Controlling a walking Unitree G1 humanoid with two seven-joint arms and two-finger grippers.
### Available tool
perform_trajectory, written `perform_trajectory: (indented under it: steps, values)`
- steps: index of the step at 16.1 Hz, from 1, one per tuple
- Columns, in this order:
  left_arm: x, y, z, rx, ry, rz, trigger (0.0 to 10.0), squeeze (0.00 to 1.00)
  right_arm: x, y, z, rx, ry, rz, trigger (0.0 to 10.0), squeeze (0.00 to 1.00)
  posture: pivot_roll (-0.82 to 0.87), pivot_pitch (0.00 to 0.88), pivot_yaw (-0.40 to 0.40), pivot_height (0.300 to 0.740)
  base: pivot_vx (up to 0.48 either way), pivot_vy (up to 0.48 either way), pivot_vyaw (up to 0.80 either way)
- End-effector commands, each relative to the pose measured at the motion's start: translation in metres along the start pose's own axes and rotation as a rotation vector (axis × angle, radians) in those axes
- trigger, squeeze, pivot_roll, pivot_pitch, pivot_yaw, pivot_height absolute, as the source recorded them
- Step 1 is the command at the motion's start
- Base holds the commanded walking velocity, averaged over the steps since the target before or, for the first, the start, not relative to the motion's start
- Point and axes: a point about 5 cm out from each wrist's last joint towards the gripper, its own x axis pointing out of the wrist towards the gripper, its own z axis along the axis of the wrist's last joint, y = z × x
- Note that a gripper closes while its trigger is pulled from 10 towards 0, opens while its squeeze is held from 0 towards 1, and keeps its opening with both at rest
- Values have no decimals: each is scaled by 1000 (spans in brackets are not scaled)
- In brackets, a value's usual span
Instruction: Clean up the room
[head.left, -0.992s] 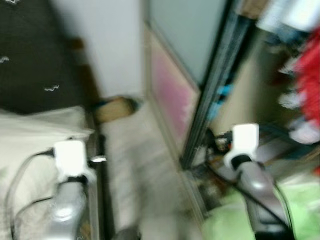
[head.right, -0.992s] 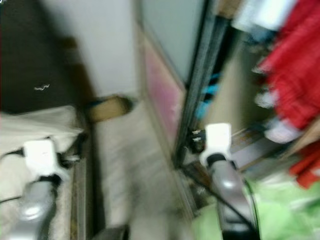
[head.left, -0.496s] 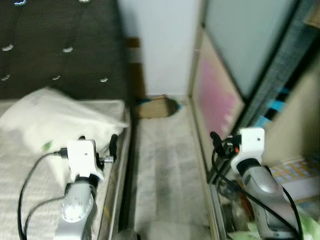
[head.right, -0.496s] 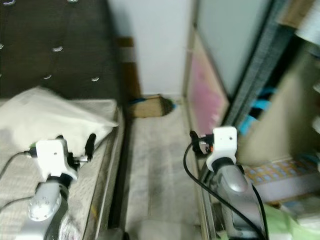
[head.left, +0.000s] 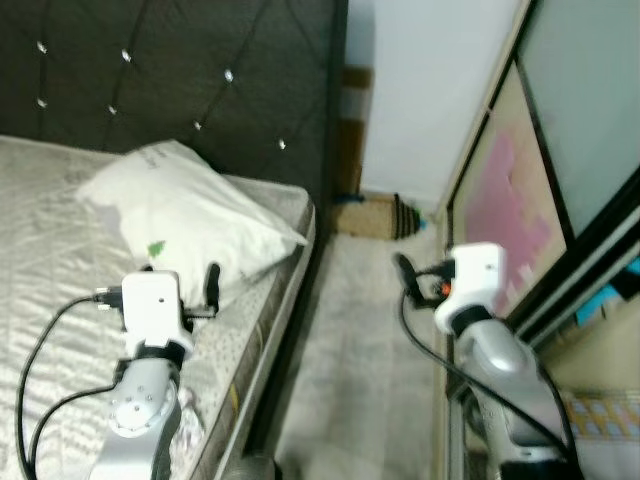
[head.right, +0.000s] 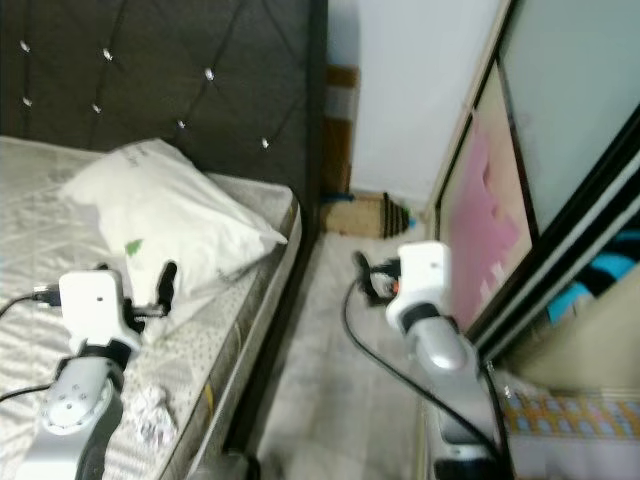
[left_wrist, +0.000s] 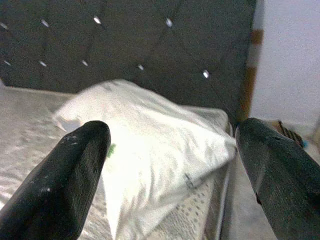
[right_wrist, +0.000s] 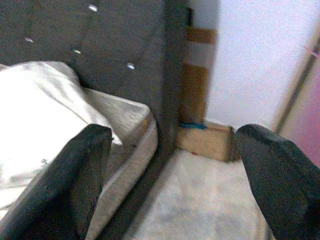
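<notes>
A white pillow lies at the head of a bed with a pale quilted mattress, against a dark tufted headboard. A small crumpled white scrap rests on the mattress near its edge. My left gripper hovers over the bed just short of the pillow, open and holding nothing. My right gripper hangs over the floor strip beside the bed, open and empty. In the right wrist view the bed corner lies ahead of the right gripper.
A narrow light floor aisle runs between the bed and a sliding wardrobe door on the right. At its far end a brown cardboard box and a dark striped object sit against the white wall.
The camera has swung left, from the wardrobe and clothes onto the bed and pillow, and the blur has cleared. Both arms keep the same raised pose.
</notes>
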Motion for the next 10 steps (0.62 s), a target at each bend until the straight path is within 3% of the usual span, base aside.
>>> perform_trajectory:
  steps: [1,5,10]
  values:
    - [-3,0,1,0,-4,3,10000,0,-1,-6,0,-5,3,-22,10000,0,40,0,-11,740,0,0,800]
    - [-5,4,-3,-57,21,0,10000,0,6,-4,3,-3,-16,-11,10000,0,45,0,-19,740,0,0,800]
    - [-5,2,1,-36,-19,-6,10000,0,14,-4,7,-3,-29,-3,10000,0,52,0,-25,740,0,0,800]
